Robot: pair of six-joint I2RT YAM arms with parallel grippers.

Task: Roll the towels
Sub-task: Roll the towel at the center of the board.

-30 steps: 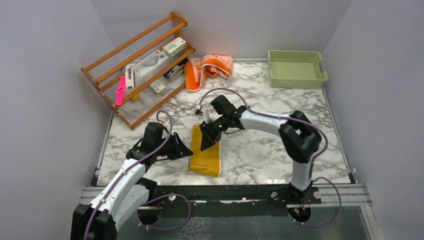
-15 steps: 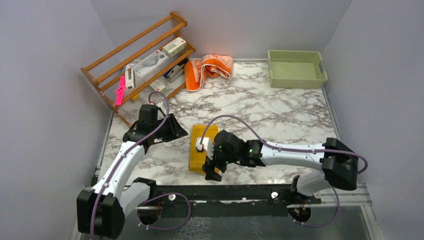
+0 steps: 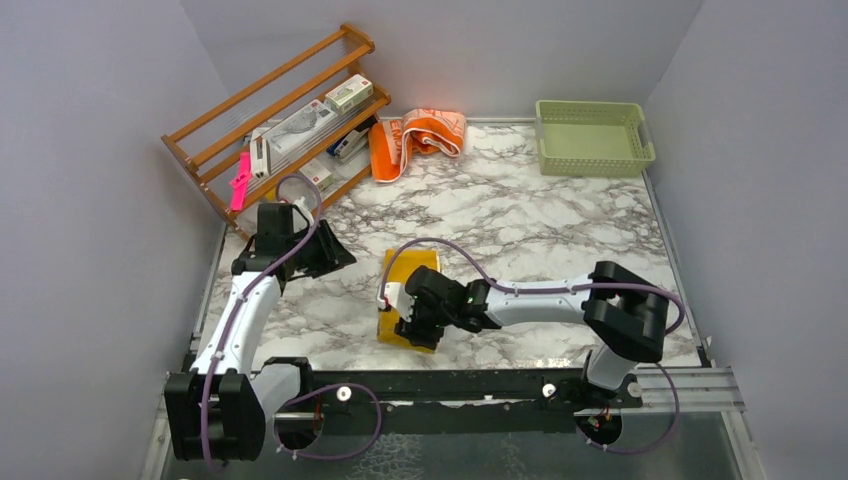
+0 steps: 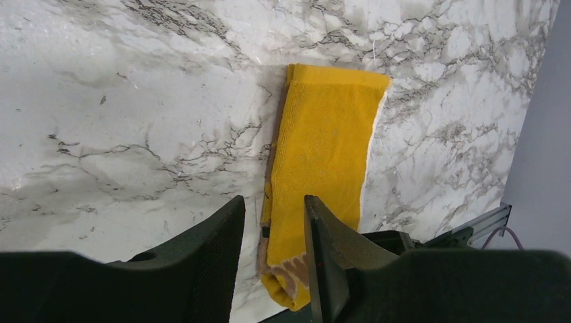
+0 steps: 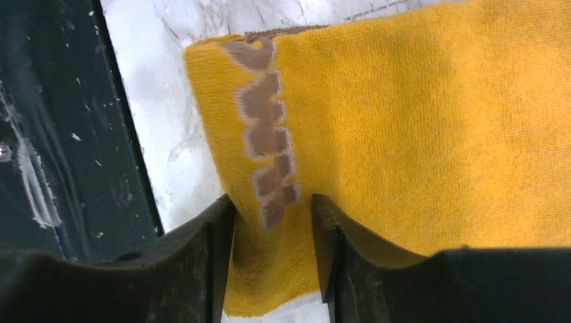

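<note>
Right claw (image 5: 273, 232) straddles the near end of the yellow towel (image 3: 408, 290), jaws parted, cloth between them. Left claw (image 4: 269, 235) hangs part-open and empty above the bench (image 3: 560, 250).

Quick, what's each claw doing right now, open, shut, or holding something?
Left gripper: open, holding nothing, above the table.
Right gripper: fingers astride the near end of the yellow towel; cannot tell if it is gripping.
</note>
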